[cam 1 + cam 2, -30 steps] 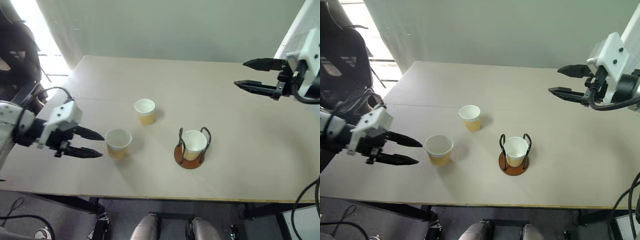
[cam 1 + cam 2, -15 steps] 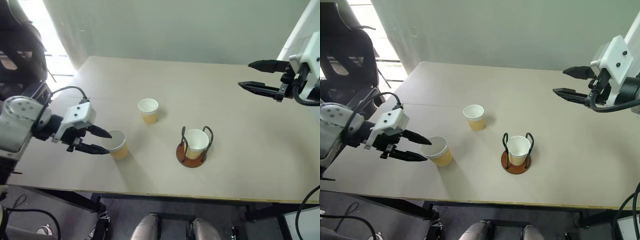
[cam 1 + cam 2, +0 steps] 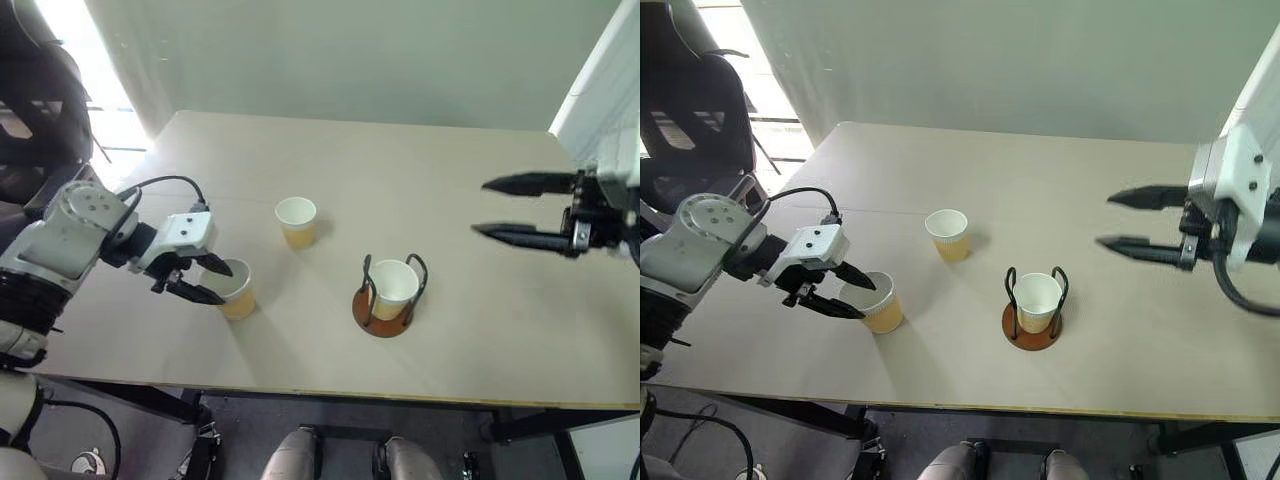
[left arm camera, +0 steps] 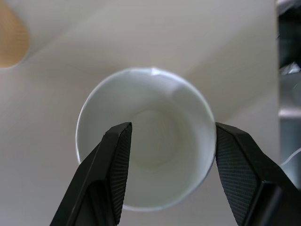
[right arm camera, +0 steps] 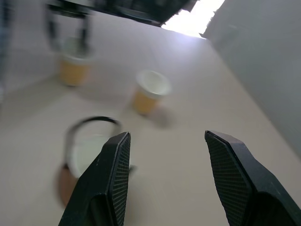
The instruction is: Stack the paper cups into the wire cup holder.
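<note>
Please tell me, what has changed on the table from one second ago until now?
The left hand moved in to the near cup and now has one finger on each side of its rim, open. The right hand drew back toward the robot and lower, open and empty. The far cup and the wire cup holder with its cup stayed put.

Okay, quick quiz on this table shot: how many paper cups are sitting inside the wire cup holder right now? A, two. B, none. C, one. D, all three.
C: one cup stands between the black loops of the wire cup holder, while the other two cups stand apart on the table, the nearer one between the open fingers of the left gripper.
</note>
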`<state>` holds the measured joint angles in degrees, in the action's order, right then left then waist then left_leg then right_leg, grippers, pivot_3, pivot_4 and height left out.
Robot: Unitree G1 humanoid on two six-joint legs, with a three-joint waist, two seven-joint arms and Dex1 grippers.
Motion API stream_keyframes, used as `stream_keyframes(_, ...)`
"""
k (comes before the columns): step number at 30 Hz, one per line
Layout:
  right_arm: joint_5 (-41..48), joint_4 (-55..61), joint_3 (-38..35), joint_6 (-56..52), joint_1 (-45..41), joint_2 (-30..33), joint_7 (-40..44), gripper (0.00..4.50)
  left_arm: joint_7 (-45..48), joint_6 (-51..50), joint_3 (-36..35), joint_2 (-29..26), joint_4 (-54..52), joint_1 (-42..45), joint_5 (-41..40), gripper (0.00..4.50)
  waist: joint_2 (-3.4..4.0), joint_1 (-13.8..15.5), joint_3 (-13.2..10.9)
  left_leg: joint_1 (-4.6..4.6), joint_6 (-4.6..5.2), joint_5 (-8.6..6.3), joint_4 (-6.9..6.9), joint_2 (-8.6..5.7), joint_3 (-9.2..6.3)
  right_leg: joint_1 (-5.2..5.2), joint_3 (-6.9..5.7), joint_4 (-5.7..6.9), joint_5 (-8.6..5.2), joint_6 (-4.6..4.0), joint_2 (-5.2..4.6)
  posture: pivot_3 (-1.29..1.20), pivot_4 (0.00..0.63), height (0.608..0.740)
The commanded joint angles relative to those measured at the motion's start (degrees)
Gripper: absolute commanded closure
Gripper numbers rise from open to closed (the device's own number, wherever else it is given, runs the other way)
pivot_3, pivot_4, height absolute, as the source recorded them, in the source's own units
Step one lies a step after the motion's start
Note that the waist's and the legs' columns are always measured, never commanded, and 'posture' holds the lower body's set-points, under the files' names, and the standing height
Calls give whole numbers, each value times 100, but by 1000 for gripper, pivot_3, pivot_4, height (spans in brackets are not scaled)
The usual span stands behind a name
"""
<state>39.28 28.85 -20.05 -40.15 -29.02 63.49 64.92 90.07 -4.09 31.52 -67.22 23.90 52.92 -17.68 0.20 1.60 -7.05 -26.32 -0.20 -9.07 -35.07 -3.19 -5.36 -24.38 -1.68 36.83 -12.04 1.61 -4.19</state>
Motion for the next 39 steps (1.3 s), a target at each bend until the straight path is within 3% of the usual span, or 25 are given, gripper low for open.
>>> stream_keyframes(1, 232, 239, -336, -39, 41, 104, -148, 1963, 243, 442, 238, 39, 145, 110, 144, 1692, 0, -1, 0, 0, 1, 0, -2, 0, 0, 1, 1, -1, 1, 1, -1, 0, 150, 740)
stream_keyframes(9, 467, 502, -430, -135, 236, 128, -483, 1963, 243, 738, 665, 96, 227, 242, 59, 1692, 0, -1, 0, -2, 51, 1, -6, -2, 0, 3, 2, 2, 11, 15, 0, 0, 150, 740)
stream_keyframes(15, 601, 687, -448, -170, 333, 124, -718, 1963, 243, 1225, 779, 386, 356, 209, 559, 1692, 0, 19, 1, -2, 66, 17, -8, -4, 0, 5, 2, 6, 24, 11, 0, 0, 150, 740)
stream_keyframes(18, 659, 746, -509, -186, 405, 143, -793, 1917, 243, 1450, 723, 592, 638, 258, 893, 2281, 0, 13, 1, -2, 68, 22, -11, -5, 0, 7, 4, 5, 30, 10, -1, 0, 150, 740)
stream_keyframes(24, 820, 811, -600, -201, 496, 218, -823, 1917, 243, 1726, 718, 797, 974, 355, 1131, 4436, -1, 17, 2, -3, 70, 25, -12, -6, 0, 7, 4, 6, 33, 14, 0, 0, 150, 740)
stream_keyframes(27, 908, 816, -711, -213, 559, 269, -804, 1917, 243, 1825, 700, 890, 1077, 409, 1078, 4479, 1, 16, 3, -3, 71, 25, -12, -8, 0, 8, 5, 5, 31, 21, 0, 0, 150, 740)
stream_keyframes(30, 936, 795, -775, -199, 597, 314, -816, 1917, 243, 1542, 859, 839, 877, 610, 532, 4479, 1, 30, 3, -5, 73, 27, -11, -7, 0, 8, 4, 6, 33, 27, 0, 0, 150, 740)
stream_keyframes(33, 840, 709, -861, -128, 622, 380, -806, 1917, 243, 875, 1254, 691, 407, 1255, -663, 4479, -7, 51, 1, -18, 79, 34, -14, -8, 0, 5, 4, 2, 39, 32, 0, 0, 150, 740)
stream_keyframes(39, 690, 592, -1082, 33, 620, 500, -778, 1917, 243, 905, 2303, 1276, 821, 3502, -2109, 4479, 2, 100, 2, -71, 96, 31, -44, -15, 0, -7, 5, -38, 74, 59, -5, 0, 150, 740)
